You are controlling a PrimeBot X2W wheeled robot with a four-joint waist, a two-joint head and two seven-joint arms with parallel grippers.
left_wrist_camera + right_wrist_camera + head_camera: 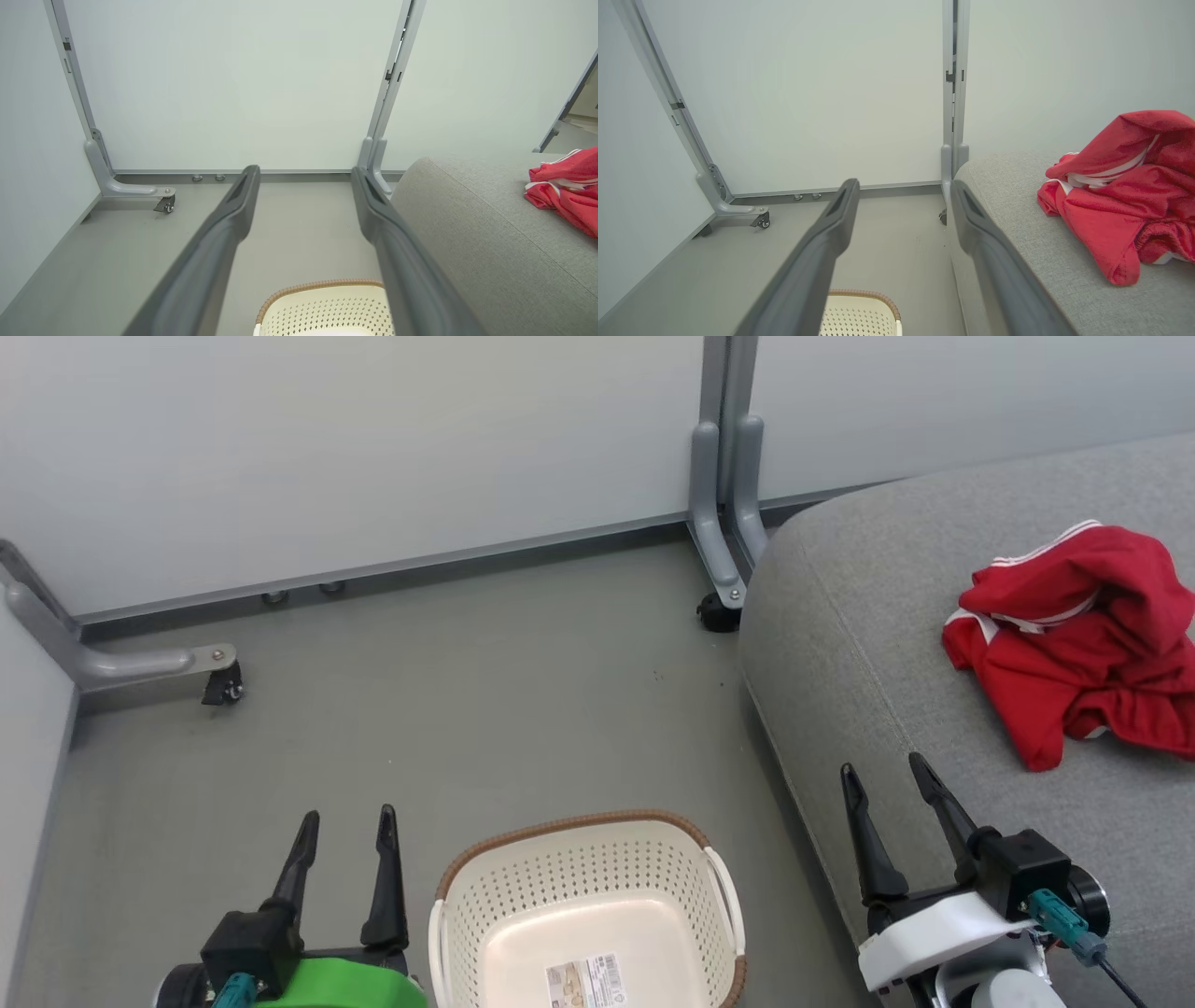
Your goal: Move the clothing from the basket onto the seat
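The red clothing (pixel 1083 639) with white stripe trim lies crumpled on the grey seat (pixel 868 616) at the right; it also shows as clothing (pixel 567 189) and clothing (pixel 1125 196) in the wrist views. The cream basket (pixel 586 905) with a brown rim stands on the floor at bottom centre, with only a sticker label on its bottom. My left gripper (pixel 347 821) is open just left of the basket. My right gripper (pixel 882 770) is open above the seat's front edge, left of and below the clothing. Nothing sits between either pair of fingers.
Pale partition walls (pixel 373 448) stand behind on grey metal feet with castors (pixel 222 689), one foot (pixel 719 551) close to the seat's back corner. Grey floor (pixel 448 709) lies between the walls, the basket and the seat.
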